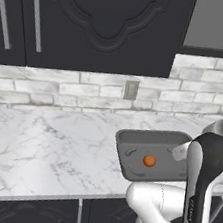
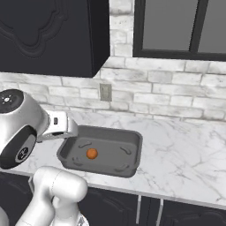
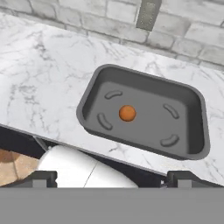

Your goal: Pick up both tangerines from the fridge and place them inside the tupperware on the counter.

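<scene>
A dark grey tupperware [image 1: 150,135] [image 2: 106,130] [image 3: 144,75] rests on the white marble counter [image 1: 38,143] [image 2: 185,154] near its front edge. One bright orange tangerine [image 1: 149,160] [image 2: 92,153] [image 3: 127,113] lies inside it, left of centre in the hand view. My gripper [image 3: 116,179] hovers above the tupperware's near side, over the counter's front edge, and looks down into it. Its fingertips [image 3: 43,178] stand wide apart, open, with nothing between them. The white hand [image 2: 62,126] sits over the container's left corner. The fridge is out of view.
A wall outlet [image 1: 131,89] [image 2: 105,92] sits in the grey brick backsplash behind the container. Dark upper cabinets [image 1: 97,20] hang over the counter, and a window [image 2: 176,26] is at the right. Dark lower cabinet fronts with a silver handle [image 1: 79,214] run under the counter edge.
</scene>
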You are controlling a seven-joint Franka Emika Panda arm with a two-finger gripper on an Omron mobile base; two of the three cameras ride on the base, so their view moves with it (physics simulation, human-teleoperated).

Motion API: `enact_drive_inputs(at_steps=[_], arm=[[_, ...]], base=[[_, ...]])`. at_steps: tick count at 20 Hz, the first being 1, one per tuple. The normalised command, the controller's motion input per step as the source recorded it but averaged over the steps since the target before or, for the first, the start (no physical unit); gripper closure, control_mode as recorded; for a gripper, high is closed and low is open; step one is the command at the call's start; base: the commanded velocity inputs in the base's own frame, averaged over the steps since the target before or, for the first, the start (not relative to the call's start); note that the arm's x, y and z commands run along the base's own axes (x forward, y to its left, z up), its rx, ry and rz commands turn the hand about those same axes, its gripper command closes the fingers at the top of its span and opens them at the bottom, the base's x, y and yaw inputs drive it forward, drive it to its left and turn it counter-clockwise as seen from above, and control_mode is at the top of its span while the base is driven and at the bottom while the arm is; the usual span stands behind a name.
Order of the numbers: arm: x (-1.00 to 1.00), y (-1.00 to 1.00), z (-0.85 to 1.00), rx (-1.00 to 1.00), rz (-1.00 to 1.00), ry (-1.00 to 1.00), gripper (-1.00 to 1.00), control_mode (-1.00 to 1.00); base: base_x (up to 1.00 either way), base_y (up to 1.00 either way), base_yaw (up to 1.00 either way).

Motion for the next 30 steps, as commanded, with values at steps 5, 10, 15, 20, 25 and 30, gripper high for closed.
enact_drive_inputs(at_steps=[5,10,15,20,25,30], arm=[[-0.14,0.32,0.06,-0.01,-0.02,0.10,-1.00,-1.00],[-0.23,0.06,-0.03,0.01,0.00,0.04,-1.00,-1.00],[-0.46,0.00,-0.12,0.01,-0.04,0.00,-1.00,-1.00],[-0.33,0.00,-0.08,0.01,-0.04,0.00,-1.00,1.00],[0.00,0.00,0.00,0.00,0.00,0.00,-1.00,1.00],[0.00,0.00,0.00,0.00,0.00,0.00,-1.00,1.00]], base=[[0.00,0.00,0.00],[0.00,0.00,0.00],[0.00,0.00,0.00],[-0.27,-0.05,-0.08],[-0.56,-0.46,-0.67],[-0.13,-0.86,-0.55]])
